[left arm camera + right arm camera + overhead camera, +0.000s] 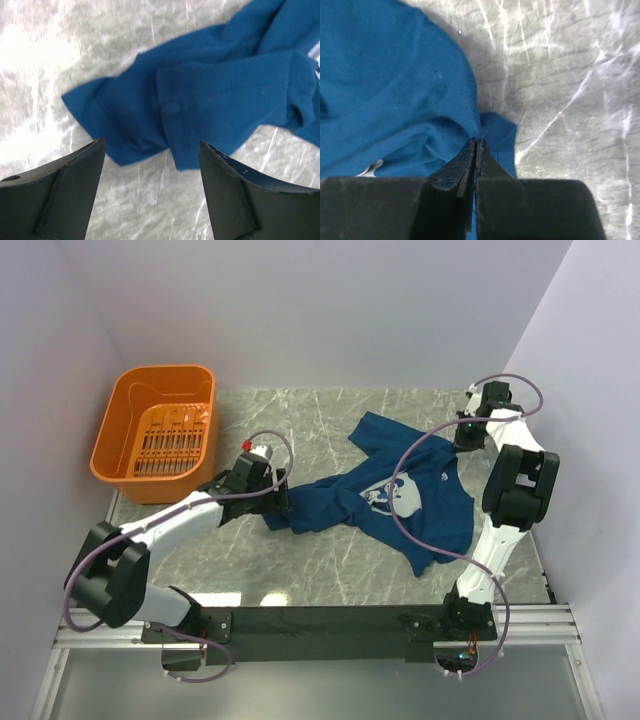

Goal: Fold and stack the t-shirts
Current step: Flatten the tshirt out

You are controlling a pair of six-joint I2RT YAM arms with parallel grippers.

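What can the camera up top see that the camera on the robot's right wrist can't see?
Only the top camera shows the orange basket, the left arm and the whole crumpled t-shirt spread between the arms. Only the right wrist camera shows, up close, the right fingers pinched shut on an edge of the blue cloth. Both show the blue t-shirt lying on the marble table.

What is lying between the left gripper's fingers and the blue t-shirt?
Nothing but bare marble table. The left wrist view shows it between the open left gripper and the near edge of the t-shirt.
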